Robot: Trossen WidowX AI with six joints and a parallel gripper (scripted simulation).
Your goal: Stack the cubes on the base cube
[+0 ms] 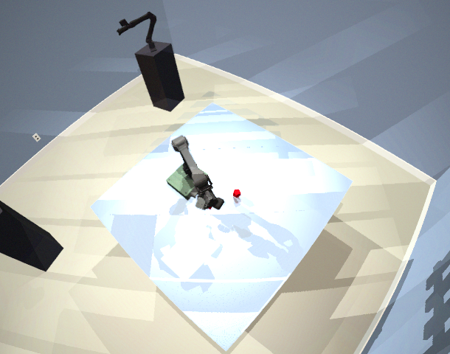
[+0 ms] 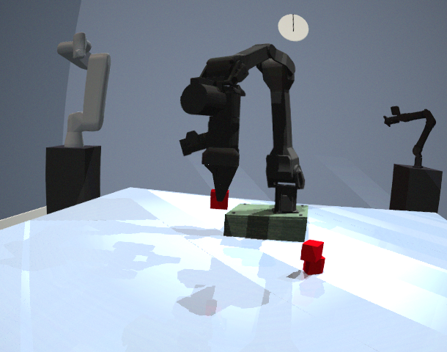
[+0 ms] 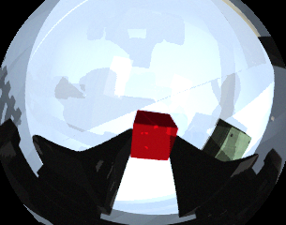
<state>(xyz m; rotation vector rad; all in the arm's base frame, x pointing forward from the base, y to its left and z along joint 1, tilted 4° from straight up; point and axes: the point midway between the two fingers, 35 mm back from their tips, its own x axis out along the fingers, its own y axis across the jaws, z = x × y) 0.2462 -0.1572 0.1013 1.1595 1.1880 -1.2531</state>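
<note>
My gripper (image 2: 220, 197) (image 3: 152, 135) is shut on a red cube (image 2: 215, 204) (image 3: 152, 141) and holds it up off the table, which shows below it. In the top view the arm covers nearly all of this cube. The red base cube (image 2: 313, 265) stands on the table to the right of the gripper in the exterior view. The other loose red cube (image 2: 311, 250) (image 1: 237, 192) rests on top of it, shifted toward the left and overhanging one corner. In the top view the stack shows as one small red shape. The stack is not in the wrist view.
The green mounting block (image 2: 267, 227) (image 3: 229, 141) under the arm's base is behind and beside the held cube. The white table (image 1: 255, 167) has its edges well away from the cubes. Two other arms stand on dark pedestals (image 2: 72, 177) (image 2: 417, 189) beyond the table.
</note>
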